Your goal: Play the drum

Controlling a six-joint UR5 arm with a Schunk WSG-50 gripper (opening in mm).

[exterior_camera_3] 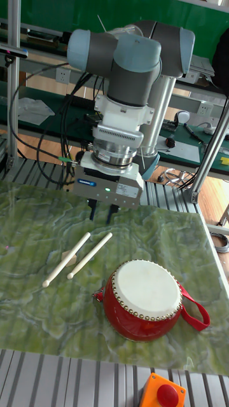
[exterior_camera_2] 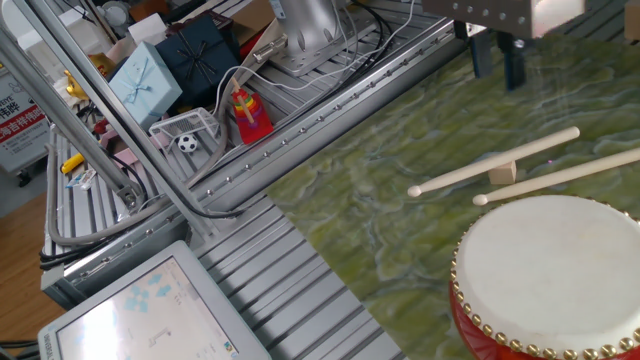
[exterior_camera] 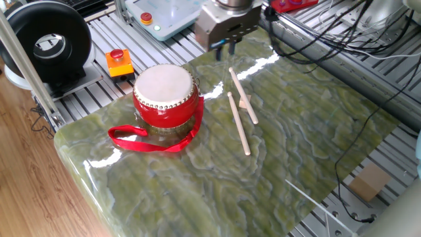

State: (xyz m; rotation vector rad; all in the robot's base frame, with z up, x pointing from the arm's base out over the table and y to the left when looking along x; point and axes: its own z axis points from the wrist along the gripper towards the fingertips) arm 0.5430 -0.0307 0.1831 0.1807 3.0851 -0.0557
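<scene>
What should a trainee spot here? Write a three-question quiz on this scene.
1. True or false: the claw holds a drumstick.
2. How many drumsticks lie on the table beside the drum?
3. What props up one drumstick? A: small wooden block; B: the drum; C: nothing.
Key: 1 false, the claw is open and empty; 2 two; 3 A.

No lettering can be read with certainty. The gripper (exterior_camera_3: 102, 212) carries a small blue label on its body, too small to read, and a red-and-white sign (exterior_camera_2: 17, 118) left of the table shows blurred characters.
</scene>
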